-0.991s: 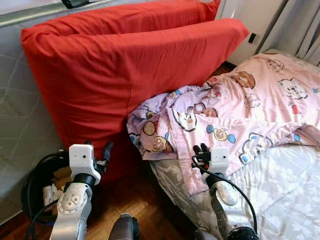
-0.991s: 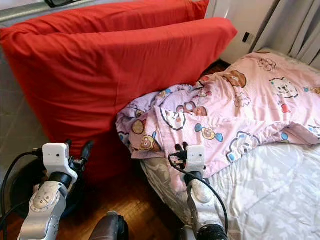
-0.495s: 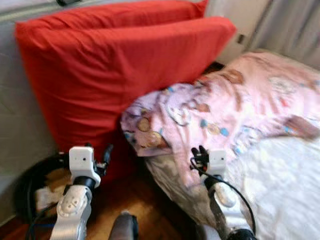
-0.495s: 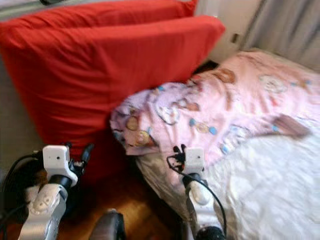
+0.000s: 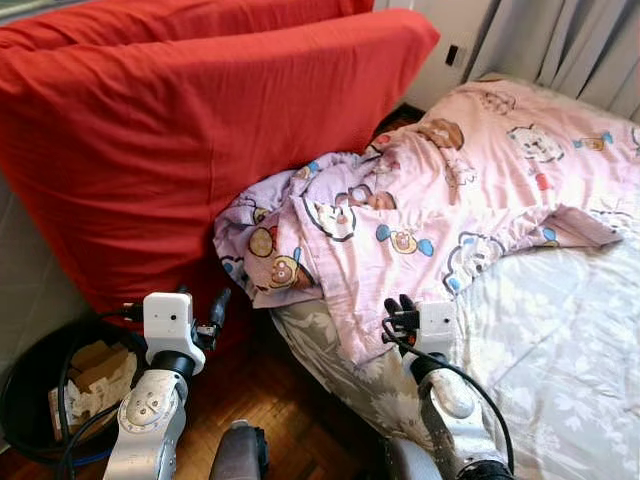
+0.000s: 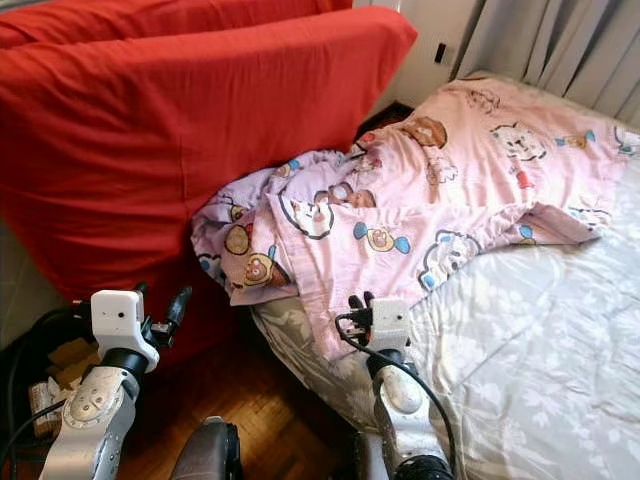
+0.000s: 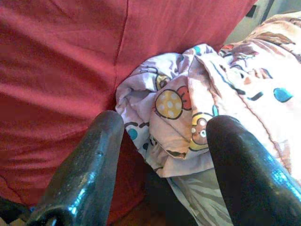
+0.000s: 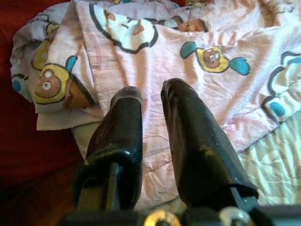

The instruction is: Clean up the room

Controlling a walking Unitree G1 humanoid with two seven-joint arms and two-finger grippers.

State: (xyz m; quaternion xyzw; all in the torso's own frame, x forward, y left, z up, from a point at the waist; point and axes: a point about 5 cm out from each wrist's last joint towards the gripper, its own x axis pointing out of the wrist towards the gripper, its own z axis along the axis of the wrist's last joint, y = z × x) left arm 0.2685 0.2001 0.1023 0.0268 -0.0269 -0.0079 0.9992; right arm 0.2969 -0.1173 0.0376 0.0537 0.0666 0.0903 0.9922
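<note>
A pink and lilac cartoon-print blanket lies crumpled across the bed, bunched at the bed's near left corner against two big red cushions. My left gripper is held low in front of the cushions, open with nothing between its fingers; it faces the blanket's bunched end. My right gripper hovers just short of the blanket's hanging edge, its fingers close together and empty.
A black bin holding cardboard and cables stands on the wooden floor at my lower left. The bed's grey floral cover runs off to the right. Curtains and a wall socket are behind the bed.
The whole picture has shifted left as the camera turned right, after a blurred moment. Both arms keep the same posture, and the blanket and cushions lie as before.
</note>
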